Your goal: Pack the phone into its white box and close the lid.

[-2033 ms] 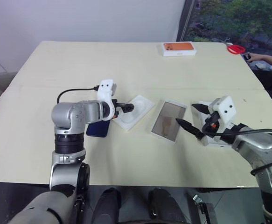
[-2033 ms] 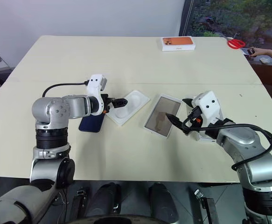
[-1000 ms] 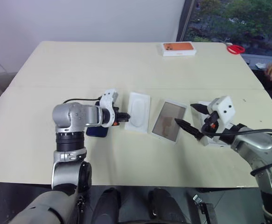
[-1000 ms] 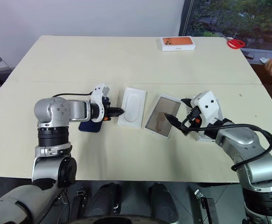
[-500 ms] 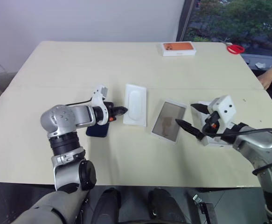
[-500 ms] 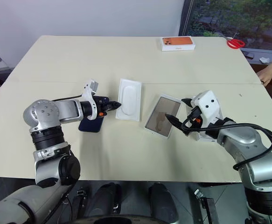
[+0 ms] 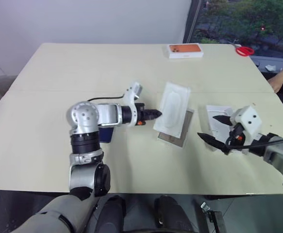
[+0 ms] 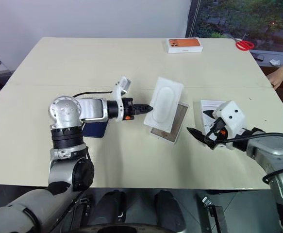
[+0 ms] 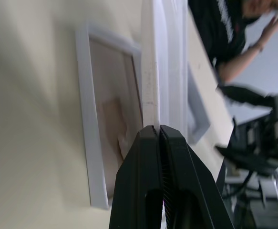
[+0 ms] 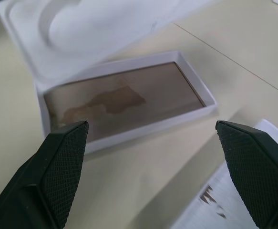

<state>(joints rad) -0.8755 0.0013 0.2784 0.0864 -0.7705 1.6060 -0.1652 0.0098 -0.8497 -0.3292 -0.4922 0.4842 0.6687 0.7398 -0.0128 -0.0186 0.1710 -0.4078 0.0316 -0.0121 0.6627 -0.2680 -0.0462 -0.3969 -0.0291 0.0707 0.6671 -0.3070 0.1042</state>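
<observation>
Since a second ago my left arm has swung across to the right, carrying the thin white insert [image 8: 164, 103] off the table and over the white box [image 7: 176, 129]; my right arm has pulled back toward the right edge. The left gripper [image 7: 157, 114] is pinched tight on the insert's near edge, fingers [image 9: 150, 157] pressed together on the card, and the insert hangs tilted above the box's left part. The box sits open on the table, its greyish-brown floor showing in the right wrist view. The phone [image 7: 106, 134] lies flat on the table behind my left forearm, well apart from the box and mostly hidden by the arm. My right gripper [image 7: 214, 130] stands spread wide, holding nothing, just to the right of the box. The lid [image 8: 207, 112] rests on the table beneath that hand. An orange-topped box [image 7: 185, 50] and red scissors [image 8: 245, 45] lie at the far edge, where a person's arm [image 8: 282, 73] reaches in.
</observation>
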